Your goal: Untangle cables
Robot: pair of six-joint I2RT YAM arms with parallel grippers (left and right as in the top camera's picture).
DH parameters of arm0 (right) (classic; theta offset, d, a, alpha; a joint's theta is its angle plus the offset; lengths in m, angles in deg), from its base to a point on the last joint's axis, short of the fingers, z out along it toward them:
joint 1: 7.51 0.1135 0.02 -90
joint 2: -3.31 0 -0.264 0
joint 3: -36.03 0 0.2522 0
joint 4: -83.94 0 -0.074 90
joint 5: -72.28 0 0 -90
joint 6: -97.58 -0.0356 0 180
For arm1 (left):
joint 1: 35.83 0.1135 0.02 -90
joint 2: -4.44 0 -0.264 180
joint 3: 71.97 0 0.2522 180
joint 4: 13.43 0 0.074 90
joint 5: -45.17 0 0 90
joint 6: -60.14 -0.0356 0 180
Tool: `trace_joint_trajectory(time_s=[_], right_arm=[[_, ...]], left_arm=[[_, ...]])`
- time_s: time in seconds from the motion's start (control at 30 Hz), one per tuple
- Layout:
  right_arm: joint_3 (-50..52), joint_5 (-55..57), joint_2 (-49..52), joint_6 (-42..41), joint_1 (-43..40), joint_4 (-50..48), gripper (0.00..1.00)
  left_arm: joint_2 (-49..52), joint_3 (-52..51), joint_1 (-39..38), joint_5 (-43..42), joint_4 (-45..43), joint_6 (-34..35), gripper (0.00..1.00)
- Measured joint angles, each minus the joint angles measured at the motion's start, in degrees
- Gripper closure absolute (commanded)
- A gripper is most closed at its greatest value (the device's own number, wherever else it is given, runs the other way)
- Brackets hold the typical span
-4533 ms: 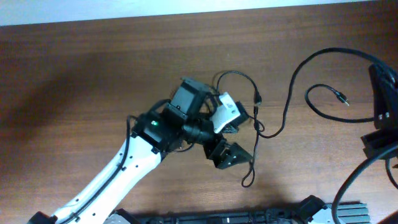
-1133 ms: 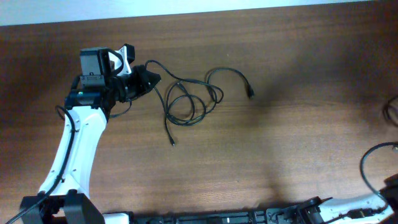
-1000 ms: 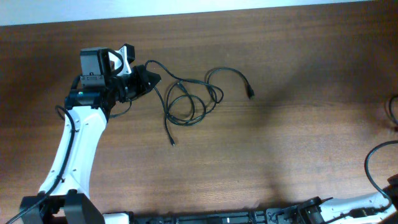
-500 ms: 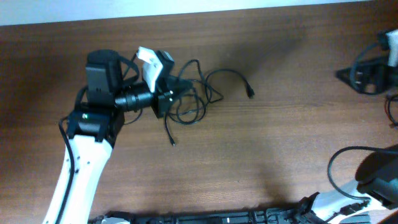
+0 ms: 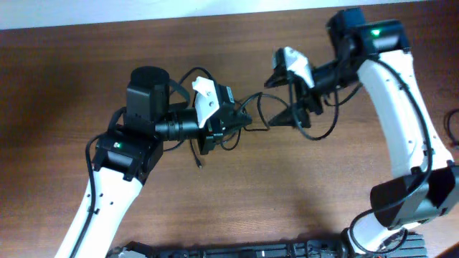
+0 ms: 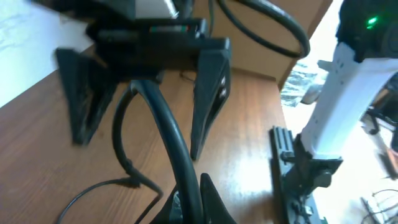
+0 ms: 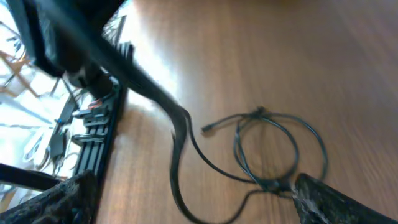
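The cables point(image 7: 180, 130) stretch sideways between my tools; my left tool point(image 5: 229, 123) pinches them, my right tool point(image 5: 276, 102) hangs spread wide beside.

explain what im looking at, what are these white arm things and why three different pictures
These are two robot arms at a wooden table, each ending in a two-finger gripper. One picture comes from a fixed camera above the table. The other two come from small cameras on each wrist, looking along that arm's own fingers. On the table lie thin black cables, looped together, which the arms should untangle. The left gripper pinches one cord and holds it up off the table. The right gripper is open, facing it, holding nothing.
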Motion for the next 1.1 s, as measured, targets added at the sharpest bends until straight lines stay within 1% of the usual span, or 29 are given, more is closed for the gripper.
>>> trace_joint_trajectory(time_s=[0.07,0.1,0.17,0.2,0.27,0.3,0.33,0.37,0.4,0.47,0.5,0.57,0.63,0.7,0.8,0.83,0.93,0.97,1.0,1.1], right_arm=[[0.00,0.00,0.00,0.85,2.49,0.02,0.00],[0.00,-0.28,0.00,1.53,3.30,0.11,0.13],[0.00,-1.46,0.00,3.15,4.94,0.13,0.82],[0.00,-2.69,-0.02,4.15,5.55,0.20,0.96],[0.00,-5.09,-0.02,4.76,5.77,0.24,0.96],[0.00,-6.56,0.00,5.27,5.77,0.83,0.96],[-0.04,-8.00,-0.02,5.38,5.77,2.40,0.96],[-0.50,-8.59,-0.02,5.40,5.77,4.22,0.96],[-2.10,-8.96,-0.02,5.16,5.75,6.12,0.96],[-6.60,-8.52,-0.17,3.48,5.68,6.10,0.96],[-9.51,-8.04,-0.20,1.95,5.49,6.12,0.96],[-17.57,-5.22,-0.33,-2.12,5.66,6.12,0.96],[-24.68,-2.23,-0.55,-6.45,5.66,5.11,0.96],[-32.00,1.57,-0.87,-12.02,5.20,1.44,0.96],[-41.68,10.19,-1.29,-28.30,1.66,-8.83,0.96],[-44.78,12.07,-1.29,-36.79,-0.94,-14.40,0.96],[-49.16,13.57,-1.38,-52.39,-5.86,-23.58,0.96],[-50.10,11.93,-1.49,-57.64,-6.78,-28.22,0.96],[-50.58,9.60,-1.49,-60.46,-7.04,-32.44,0.96],[-50.90,4.42,-1.62,-65.31,-7.08,-43.82,0.96]], left_arm=[[0.00,0.00,0.00,-1.64,0.13,0.00,1.00],[0.00,0.00,0.00,-1.90,0.28,0.00,1.00],[0.00,0.00,-0.11,-2.21,1.25,-0.02,1.00],[0.00,0.00,-0.42,-2.32,1.53,-0.02,1.00],[0.00,0.00,-1.14,-2.23,2.40,-0.17,1.00],[0.00,0.00,-1.22,-1.92,2.58,-0.17,0.95],[0.00,0.00,-1.22,-1.46,2.58,-0.17,0.83],[0.00,0.00,-1.22,-1.38,2.62,-0.24,0.63],[0.00,0.00,-1.22,-1.33,2.75,-0.50,0.34],[0.00,0.00,-1.29,-1.46,2.75,-1.05,0.12],[-0.33,0.02,-1.75,-1.79,3.26,-0.98,0.05],[-0.37,0.00,-1.68,-1.27,4.15,-1.14,0.00],[-0.37,0.02,-1.64,-0.70,4.98,-1.01,0.01],[-0.37,0.02,-1.64,1.07,5.79,-1.03,0.01],[-0.37,0.02,-1.64,4.26,6.78,-1.03,0.01],[-0.37,0.02,-1.64,4.90,7.02,-1.03,0.01],[-0.37,0.02,-1.64,7.34,7.26,-1.03,0.01],[-0.37,0.02,-1.64,8.26,7.30,-1.05,0.01],[-0.37,0.02,-1.64,9.11,7.39,-1.03,0.01],[-0.37,0.02,-1.64,10.23,7.52,-1.03,0.01]])
